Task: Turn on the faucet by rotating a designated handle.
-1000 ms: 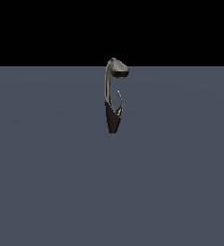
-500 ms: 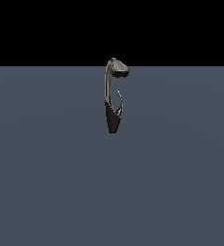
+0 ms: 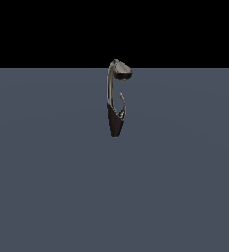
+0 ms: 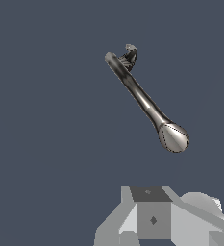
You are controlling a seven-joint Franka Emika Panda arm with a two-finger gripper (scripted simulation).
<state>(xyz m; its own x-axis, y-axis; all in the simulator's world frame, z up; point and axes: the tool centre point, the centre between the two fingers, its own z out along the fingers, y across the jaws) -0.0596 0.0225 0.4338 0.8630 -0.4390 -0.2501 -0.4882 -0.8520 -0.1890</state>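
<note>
The faucet (image 3: 115, 120) stands upright on the flat grey surface, with a dark cone base, a thin arched neck (image 3: 109, 88) and a rounded spout head (image 3: 121, 73). The handle (image 3: 122, 104), a short curved silvery lever, rises from the base on the exterior view's right of the neck. The wrist view looks down on the faucet: the neck (image 4: 141, 97) runs to the spout head (image 4: 175, 138), and the handle (image 4: 130, 54) curls beside the base end. Only grey blocky parts of my gripper (image 4: 153, 220) show, apart from the faucet. Its fingers are not distinguishable. No arm appears in the exterior view.
A plain grey-blue floor (image 3: 47, 187) spreads all around the faucet, ending at a black background behind it. No other objects show.
</note>
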